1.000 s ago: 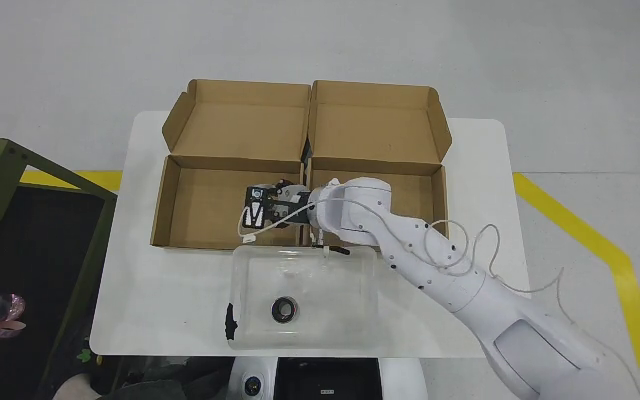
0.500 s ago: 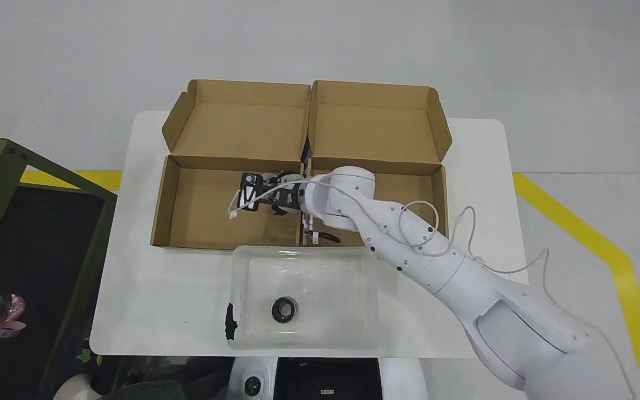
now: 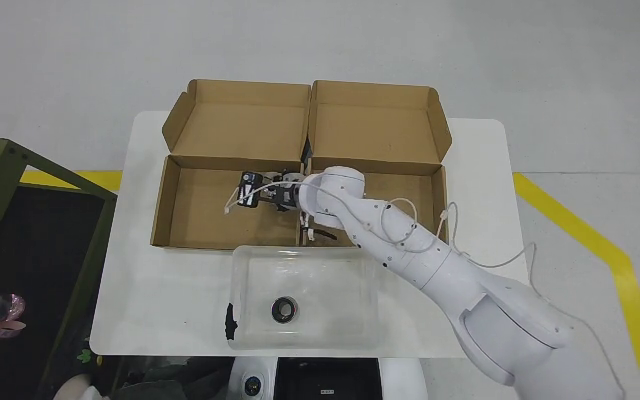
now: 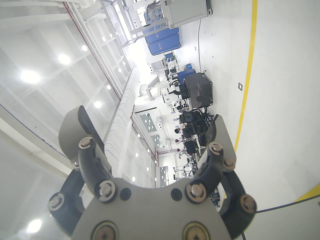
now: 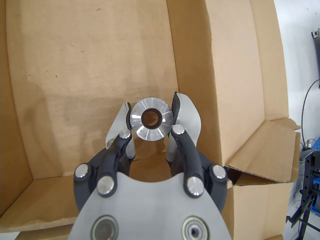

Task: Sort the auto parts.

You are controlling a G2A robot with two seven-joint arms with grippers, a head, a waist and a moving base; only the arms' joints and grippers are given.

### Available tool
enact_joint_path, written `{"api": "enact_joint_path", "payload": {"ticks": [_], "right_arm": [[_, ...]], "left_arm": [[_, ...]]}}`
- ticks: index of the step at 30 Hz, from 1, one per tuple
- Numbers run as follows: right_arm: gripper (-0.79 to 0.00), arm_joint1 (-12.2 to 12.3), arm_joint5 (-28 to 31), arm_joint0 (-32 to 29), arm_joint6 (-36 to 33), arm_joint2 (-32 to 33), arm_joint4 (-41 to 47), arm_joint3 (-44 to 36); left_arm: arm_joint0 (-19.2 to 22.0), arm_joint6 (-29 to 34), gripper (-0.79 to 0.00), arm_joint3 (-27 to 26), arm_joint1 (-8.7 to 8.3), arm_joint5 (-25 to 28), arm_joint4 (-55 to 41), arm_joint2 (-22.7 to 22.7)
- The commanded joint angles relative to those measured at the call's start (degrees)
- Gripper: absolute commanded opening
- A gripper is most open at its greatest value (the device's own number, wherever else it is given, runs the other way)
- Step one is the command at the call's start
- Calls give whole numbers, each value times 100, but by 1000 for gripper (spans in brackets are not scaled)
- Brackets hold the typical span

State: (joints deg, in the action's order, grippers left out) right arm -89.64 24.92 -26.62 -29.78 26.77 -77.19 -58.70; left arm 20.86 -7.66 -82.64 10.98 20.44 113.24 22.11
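Right tool (image 5: 151,112) clamps a silver metal ring (image 5: 151,132) by its rim over a cardboard box (image 5: 87,51) floor, likely for release there; left tool (image 4: 148,123) gapes wide, empty

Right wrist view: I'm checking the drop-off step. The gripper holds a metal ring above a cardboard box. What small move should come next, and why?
Probably lower a little, then open. The right gripper is shut on the metal ring, which hangs above the bare floor of the cardboard box, well inside its walls.
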Motion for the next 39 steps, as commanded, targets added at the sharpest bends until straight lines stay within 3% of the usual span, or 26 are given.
{"api": "enact_joint_path", "payload": {"ticks": [1,10,22,39], "right_arm": [[-579,-25,-20,-2,-32,7,-46,31],[-453,-90,49,-41,-92,140,-130,38],[-434,36,381,-315,-103,569,-263,-966],[-403,574,1383,-1896,-440,1494,-270,-3252]], "left_arm": [[0,0,0,0,0,0,0,0],[0,0,0,0,0,0,0,0],[0,0,0,0,0,0,0,0],[0,0,0,0,0,0,0,0]]}}
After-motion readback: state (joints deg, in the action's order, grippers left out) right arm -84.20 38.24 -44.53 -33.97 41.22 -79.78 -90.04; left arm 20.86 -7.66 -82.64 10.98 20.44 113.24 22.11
